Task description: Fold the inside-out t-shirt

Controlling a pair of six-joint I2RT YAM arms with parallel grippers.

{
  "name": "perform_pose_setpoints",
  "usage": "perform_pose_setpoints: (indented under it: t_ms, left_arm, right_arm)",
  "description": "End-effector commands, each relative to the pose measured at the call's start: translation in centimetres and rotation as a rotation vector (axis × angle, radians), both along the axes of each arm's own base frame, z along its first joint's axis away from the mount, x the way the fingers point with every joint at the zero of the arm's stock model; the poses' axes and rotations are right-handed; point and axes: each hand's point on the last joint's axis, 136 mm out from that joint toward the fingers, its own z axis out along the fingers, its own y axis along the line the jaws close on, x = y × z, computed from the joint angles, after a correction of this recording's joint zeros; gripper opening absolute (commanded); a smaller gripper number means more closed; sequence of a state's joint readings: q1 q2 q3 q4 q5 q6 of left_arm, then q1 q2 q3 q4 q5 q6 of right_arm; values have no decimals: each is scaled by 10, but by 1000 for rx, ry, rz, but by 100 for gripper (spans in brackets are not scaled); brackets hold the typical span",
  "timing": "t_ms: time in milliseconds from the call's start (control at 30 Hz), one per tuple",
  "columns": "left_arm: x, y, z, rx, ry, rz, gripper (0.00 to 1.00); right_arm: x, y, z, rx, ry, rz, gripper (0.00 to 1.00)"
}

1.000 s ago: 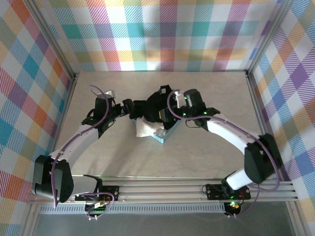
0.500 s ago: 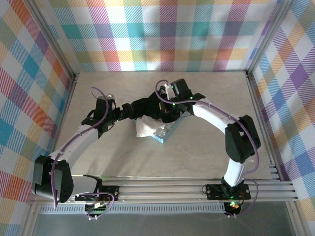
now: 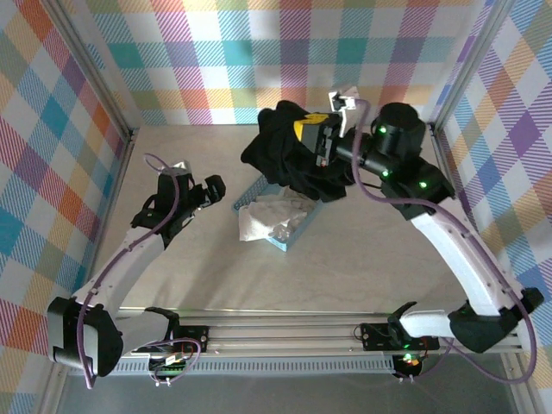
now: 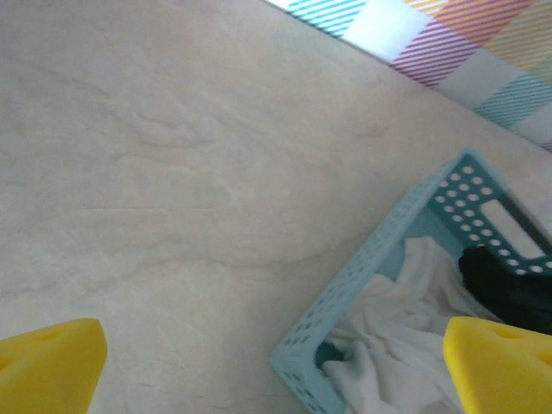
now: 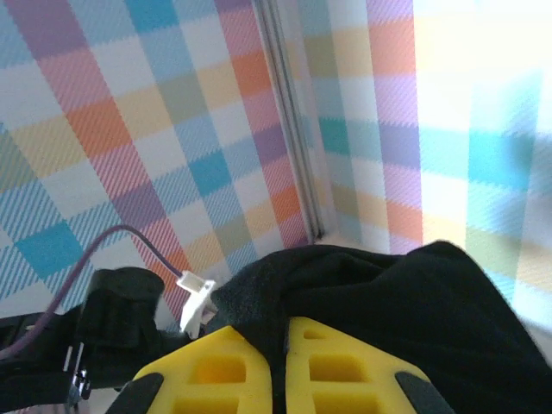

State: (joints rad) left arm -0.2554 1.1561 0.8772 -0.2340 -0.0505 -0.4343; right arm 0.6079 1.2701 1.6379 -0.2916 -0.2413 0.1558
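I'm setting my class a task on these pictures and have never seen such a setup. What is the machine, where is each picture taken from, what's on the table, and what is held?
It is a robot: two arms bolted to the near edge of a table, each ending in a two-finger gripper with yellow pads. The wide picture comes from a fixed camera above and behind the arms; the other two come from cameras on the wrists. On the table stands a light-blue plastic basket with a white cloth in it. The right gripper is shut on a black t-shirt, holding it above the basket's far end. The left gripper is open and empty, beside the basket.
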Motion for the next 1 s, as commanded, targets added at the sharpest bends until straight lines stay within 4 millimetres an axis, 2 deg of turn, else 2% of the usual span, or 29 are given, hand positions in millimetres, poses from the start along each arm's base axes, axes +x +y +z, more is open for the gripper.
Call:
perform_pose_setpoints:
  t_ms: [0,100,233,367,500,633,700,967]
  left_arm:
    - [-1,-31,29,-87,-57,-129,100]
    - [-3,-53,31,-74,-62,-210,99]
    - [-5,-74,29,-6,-60,-284,99]
    - [-5,-92,19,36,-31,-343,98]
    - [-5,-109,9,65,-2,-387,97]
    - [-4,-118,2,77,13,-401,97]
    - [-1,-121,2,80,12,-402,97]
    - [4,-129,5,105,28,-413,96]
  right_arm:
    - [-11,-38,47,-5,-161,-152,0]
    - [-3,-63,52,-95,-173,-300,0]
    - [22,-91,36,-252,-112,-497,0]
    - [42,-147,25,-399,-65,-722,0]
    - [57,-204,7,-366,76,-828,0]
    - [79,-239,-19,-318,250,-829,0]
    - [86,-253,-24,-300,308,-832,0]
    - [77,-315,-7,-152,346,-918,0]
